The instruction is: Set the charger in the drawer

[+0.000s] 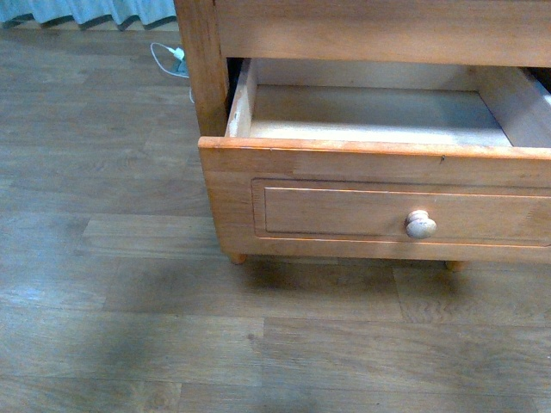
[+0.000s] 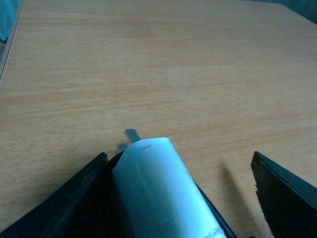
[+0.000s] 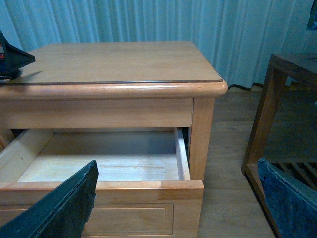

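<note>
On the left, the left gripper (image 2: 179, 154) sits low over the cabinet top (image 2: 148, 59) with its jaws spread wide around the charger (image 2: 158, 193); the pale block, metal prongs (image 2: 132, 134) pointing away from the wrist, lies against one finger (image 2: 74, 198) with a clear gap to the other, so nothing is clamped yet. The step in hand appears to be the grasp; done well, it likely means centring the jaws on the charger's body before closing, so the block is not nudged sideways, and squeezing its sides rather than the prongs. Below and to the right, the drawer (image 1: 362, 159) stands pulled out, nothing showing inside, its round pale knob (image 1: 421, 224) facing forward; the carry probably needs a lift clear of the cabinet's front lip before lowering. Further right, the right gripper (image 3: 177, 162) hangs before the drawer, fingers apart and holding nothing; it is best kept out of the descent path.
</note>
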Action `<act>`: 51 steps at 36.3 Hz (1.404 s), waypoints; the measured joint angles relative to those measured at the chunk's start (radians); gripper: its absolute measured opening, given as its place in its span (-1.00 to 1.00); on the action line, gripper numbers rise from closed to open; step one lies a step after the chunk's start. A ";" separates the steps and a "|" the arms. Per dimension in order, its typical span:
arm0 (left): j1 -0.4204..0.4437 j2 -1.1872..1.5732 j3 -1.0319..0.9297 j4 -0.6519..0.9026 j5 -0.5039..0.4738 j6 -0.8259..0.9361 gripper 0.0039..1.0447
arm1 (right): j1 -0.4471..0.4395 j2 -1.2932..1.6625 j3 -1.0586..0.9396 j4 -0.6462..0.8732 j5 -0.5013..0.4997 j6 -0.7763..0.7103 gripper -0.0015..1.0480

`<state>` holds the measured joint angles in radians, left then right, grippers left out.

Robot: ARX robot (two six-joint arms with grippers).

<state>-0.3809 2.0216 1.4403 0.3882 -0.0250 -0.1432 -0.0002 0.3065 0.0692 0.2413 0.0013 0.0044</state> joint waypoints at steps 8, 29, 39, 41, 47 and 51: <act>-0.001 0.002 0.005 -0.008 -0.015 0.002 -0.10 | 0.000 0.000 0.000 0.000 0.000 0.000 0.83; -0.130 -0.242 -0.307 0.079 0.188 0.037 -0.51 | 0.000 0.000 0.000 0.000 0.000 0.000 0.83; -0.190 -0.269 -0.358 0.036 0.198 0.071 -0.51 | 0.000 0.000 0.000 0.000 0.000 0.000 0.83; -0.190 -0.259 -0.358 0.027 0.183 0.072 -0.51 | 0.000 0.000 0.000 0.000 0.000 0.000 0.83; -0.190 -0.216 -0.359 0.021 0.138 0.073 -0.51 | 0.000 0.000 0.000 0.000 0.000 0.000 0.83; -0.194 -0.211 -0.367 0.023 0.084 0.087 -0.19 | 0.000 0.000 0.000 0.000 0.000 0.000 0.83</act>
<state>-0.5747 1.8107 1.0729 0.4110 0.0586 -0.0566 -0.0002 0.3065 0.0692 0.2413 0.0013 0.0044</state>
